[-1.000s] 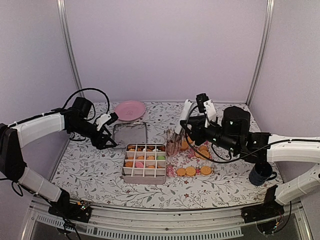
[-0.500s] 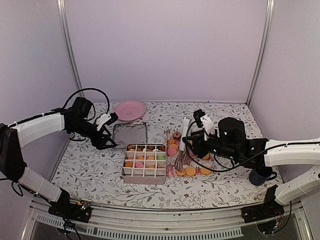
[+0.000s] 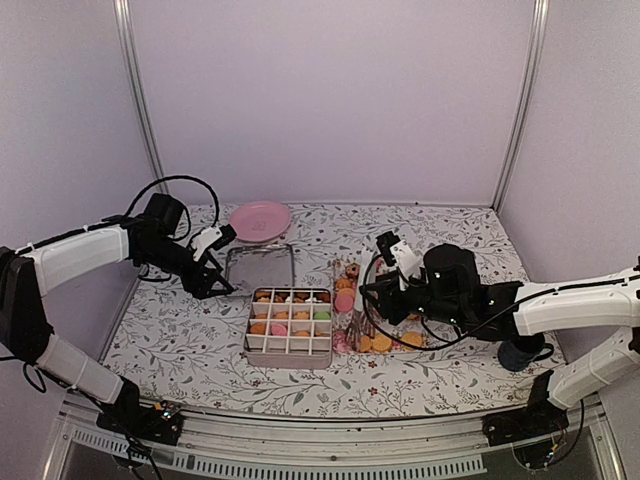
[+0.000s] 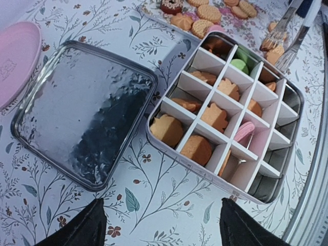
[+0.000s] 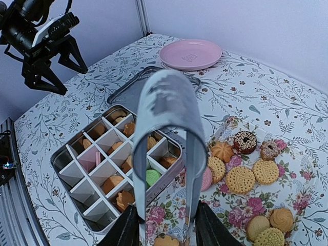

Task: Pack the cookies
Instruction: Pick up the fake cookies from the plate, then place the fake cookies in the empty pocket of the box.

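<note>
**Tongs in my right hand, left fingers spread beside the tin**

My right gripper is clamped on a pair of metal tongs. Their looped spring end rises toward my wrist camera, and the two arms run down between my fingers. From the left wrist view, the forked tips sit low at the edge of the floral tray, just beside the right wall of the tin. I cannot tell whether the tips have closed on anything.

My left gripper hovers above the table near the tin's left corner. Its fingers are wide apart with nothing between them.

The cookies lie in two places. A loose group is on the floral tray to the right of the tin: golden rounds, a dark ring-shaped one with sprinkles and a pink one near the tin wall. The others sit in the tin's white grid of cells. Most of those are golden-orange, with a green one toward the tray side and a pink one leaning on edge against a divider.

The tin's lid lies flat on the flowered tablecloth, just beside the tin on its far side. The pink plate rests beyond the lid, close to the back wall.
</note>
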